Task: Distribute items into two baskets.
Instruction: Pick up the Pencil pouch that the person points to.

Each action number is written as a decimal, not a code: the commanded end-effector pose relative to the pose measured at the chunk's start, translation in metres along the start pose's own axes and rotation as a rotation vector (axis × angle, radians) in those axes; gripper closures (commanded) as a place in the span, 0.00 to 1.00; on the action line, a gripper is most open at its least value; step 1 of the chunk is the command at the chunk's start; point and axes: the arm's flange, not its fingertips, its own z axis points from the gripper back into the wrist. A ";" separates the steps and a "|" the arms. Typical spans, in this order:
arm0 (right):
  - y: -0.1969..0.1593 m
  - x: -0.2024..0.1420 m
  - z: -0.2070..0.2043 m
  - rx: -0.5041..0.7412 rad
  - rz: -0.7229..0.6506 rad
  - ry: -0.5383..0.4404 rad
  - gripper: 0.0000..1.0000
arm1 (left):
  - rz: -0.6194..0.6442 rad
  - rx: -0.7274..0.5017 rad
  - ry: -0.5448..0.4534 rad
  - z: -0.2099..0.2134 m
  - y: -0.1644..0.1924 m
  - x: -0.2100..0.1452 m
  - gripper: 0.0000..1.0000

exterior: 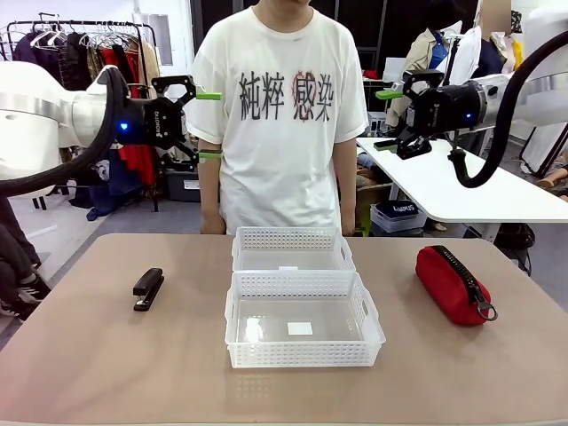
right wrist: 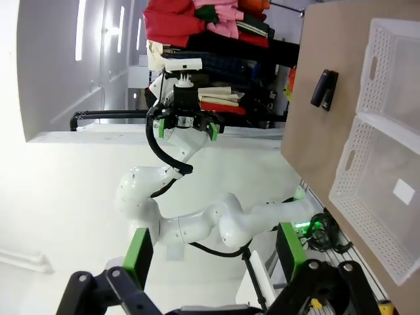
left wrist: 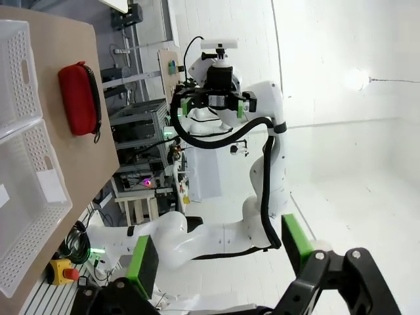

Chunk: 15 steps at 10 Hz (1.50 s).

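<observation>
A small black stapler (exterior: pixel 148 288) (right wrist: pixel 325 88) lies on the left of the brown table. A red zippered pouch (exterior: pixel 453 282) (left wrist: pixel 77 98) lies on the right. Between them stand two white lattice baskets, end to end: the near, larger one (exterior: pixel 302 353) (left wrist: pixel 39 223) (right wrist: pixel 367 216) and the far one (exterior: pixel 293 238) (left wrist: pixel 16 72) (right wrist: pixel 394 65). Both look empty. My left gripper (exterior: pixel 209 124) (left wrist: pixel 220 256) hangs open, high above the table's left side. High on the right, my right gripper (exterior: pixel 386 119) (right wrist: pixel 213 252) is open too. Nothing sits between either pair of fingers.
A person in a white T-shirt (exterior: pixel 284 115) stands at the far edge behind the baskets, arms hanging down. A white table (exterior: pixel 461 191) stands behind on the right, a clothes rack (exterior: pixel 89 44) on the left. A red stop button (left wrist: pixel 59 270) sits by the table's near edge.
</observation>
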 end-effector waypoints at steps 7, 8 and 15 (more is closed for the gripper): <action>-0.003 0.001 0.010 0.016 -0.008 -0.026 0.00 | -0.014 0.001 -0.020 0.009 -0.006 0.002 0.00; -0.003 0.001 0.010 0.016 -0.008 -0.026 0.00 | -0.014 0.001 -0.020 0.009 -0.006 0.002 0.00; -0.003 0.001 0.010 0.016 -0.008 -0.026 0.00 | -0.014 0.001 -0.020 0.009 -0.006 0.002 0.00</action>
